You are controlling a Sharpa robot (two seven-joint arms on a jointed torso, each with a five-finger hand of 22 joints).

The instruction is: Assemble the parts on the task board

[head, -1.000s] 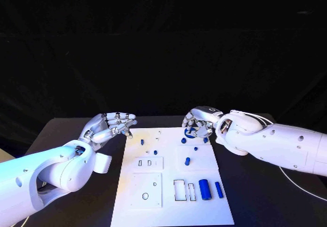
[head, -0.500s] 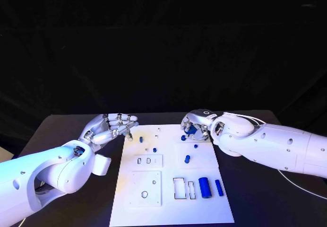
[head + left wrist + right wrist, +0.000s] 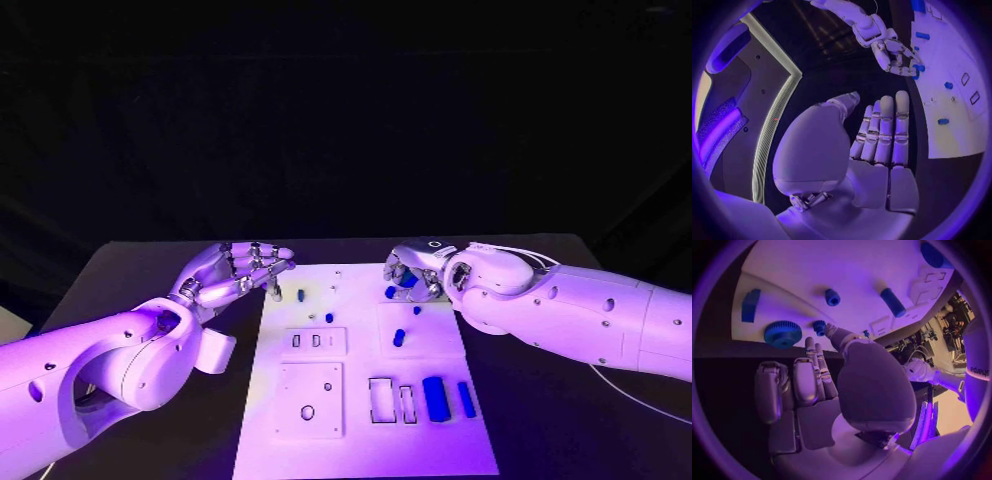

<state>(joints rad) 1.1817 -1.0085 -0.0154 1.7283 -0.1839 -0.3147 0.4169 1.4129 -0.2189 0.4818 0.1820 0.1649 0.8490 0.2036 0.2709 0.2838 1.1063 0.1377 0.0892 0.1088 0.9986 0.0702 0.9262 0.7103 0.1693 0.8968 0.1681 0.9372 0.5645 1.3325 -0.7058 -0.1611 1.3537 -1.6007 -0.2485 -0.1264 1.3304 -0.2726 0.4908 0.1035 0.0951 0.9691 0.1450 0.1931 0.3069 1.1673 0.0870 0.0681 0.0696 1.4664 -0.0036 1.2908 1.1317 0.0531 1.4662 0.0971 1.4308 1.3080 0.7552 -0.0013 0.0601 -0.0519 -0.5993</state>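
Hands at the flat white task board (image 3: pixel 361 400), far end.
I see right hand (image 3: pixel 414 272) over a blue toothed gear (image 3: pixel 782 333), grip unclear; left hand (image 3: pixel 238 270) part open, holding nothing.

A black desk (image 3: pixel 144 265) fills the lower part of the head view, its top dark and matte. Behind it hangs a black curtain (image 3: pixel 346 120) with faint vertical folds, covering the whole backdrop. Purple light falls across the scene. In the left wrist view, a pale wall panel (image 3: pixel 748 100) with a bright light strip (image 3: pixel 776 115) along its edge curves beside the dark area.
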